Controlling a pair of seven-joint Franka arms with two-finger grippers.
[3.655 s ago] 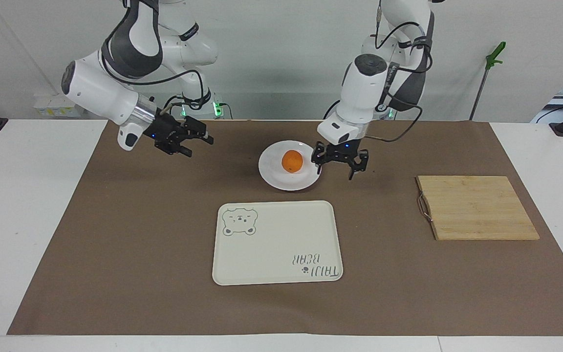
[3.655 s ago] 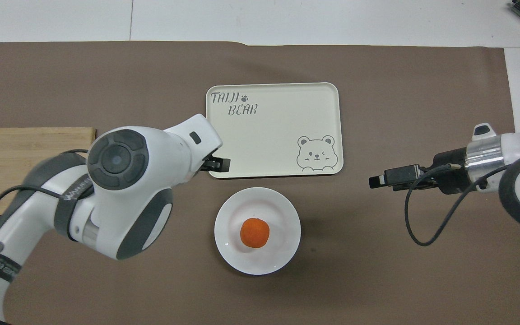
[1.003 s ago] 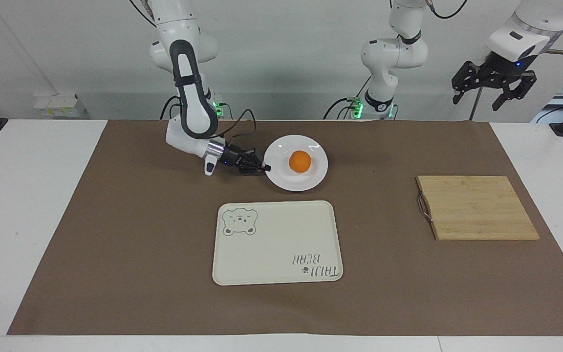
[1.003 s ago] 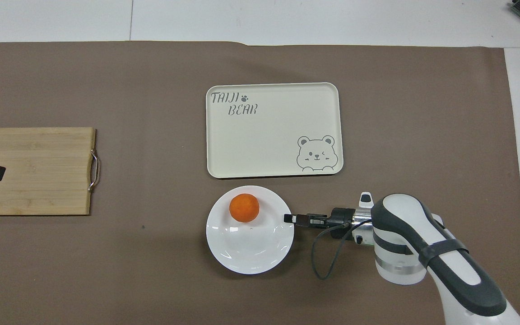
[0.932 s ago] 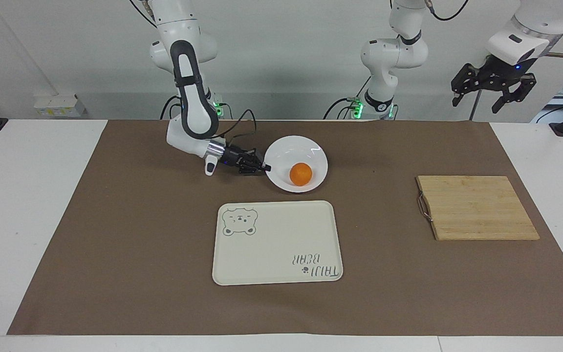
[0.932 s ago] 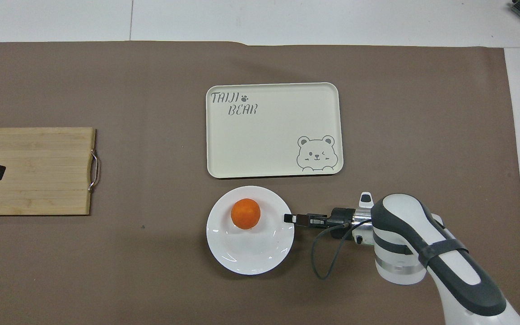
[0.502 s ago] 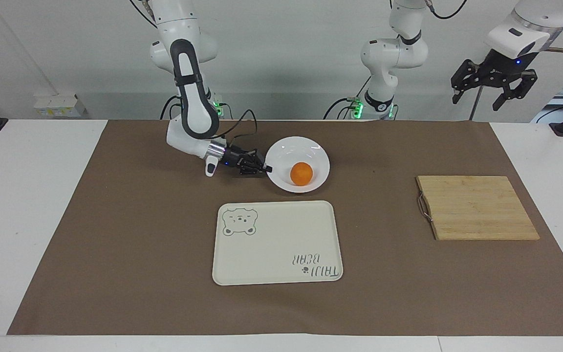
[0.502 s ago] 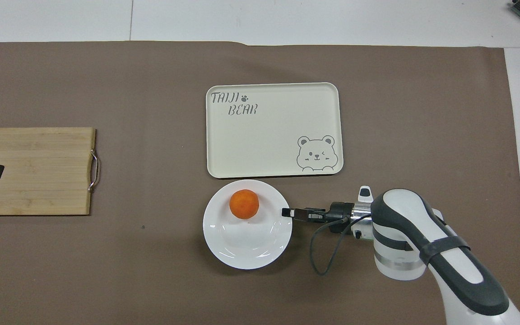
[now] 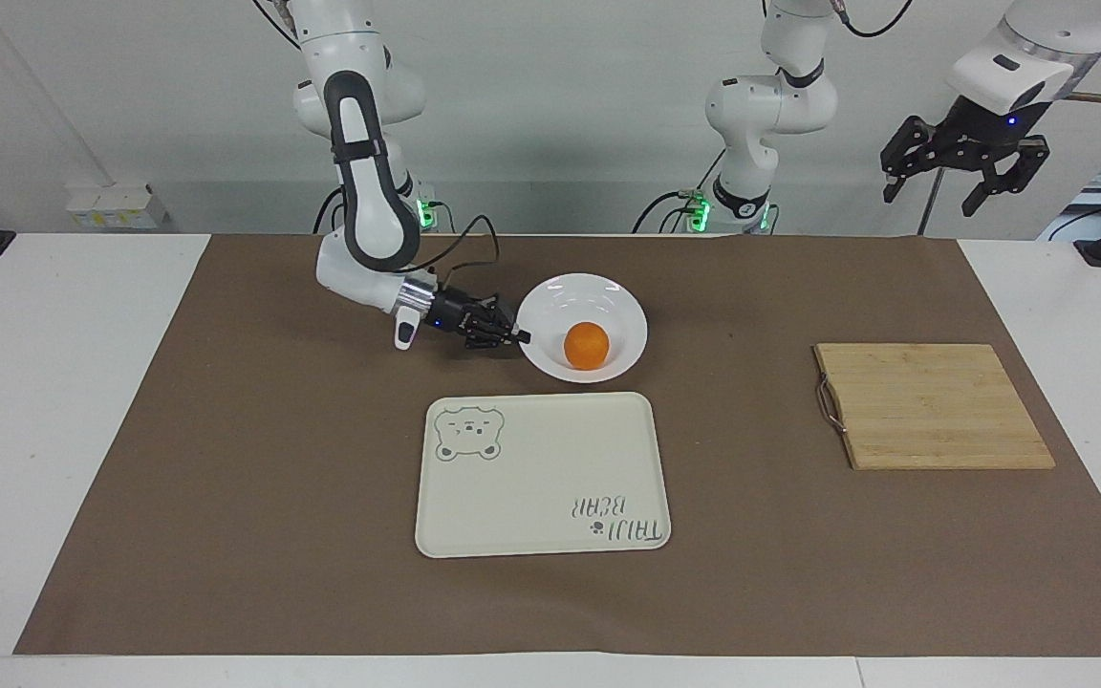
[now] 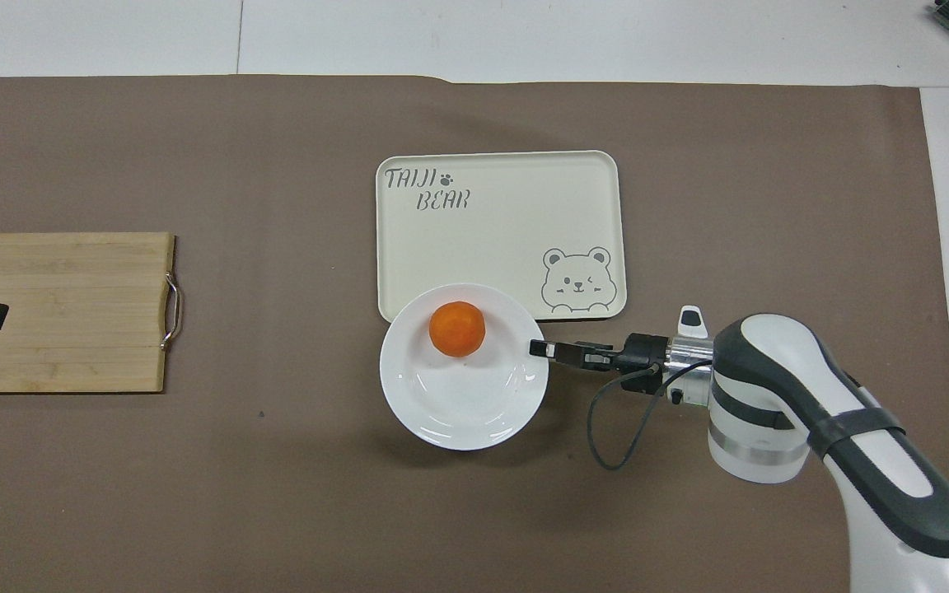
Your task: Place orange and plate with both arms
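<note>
White and tilted, the plate carrying the orange hangs from the right gripper clamped on its rim, just short of the cream tray, while the left gripper waits spread above the cutting board.

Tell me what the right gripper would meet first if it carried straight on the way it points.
The right gripper is shut on the rim of the plate, pointing across it toward the left arm's end of the table. Straight on, it would probably meet the orange lying in the plate, though depth is unclear.

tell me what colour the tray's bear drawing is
Grey outline on the cream tray; clearest in the overhead view.
</note>
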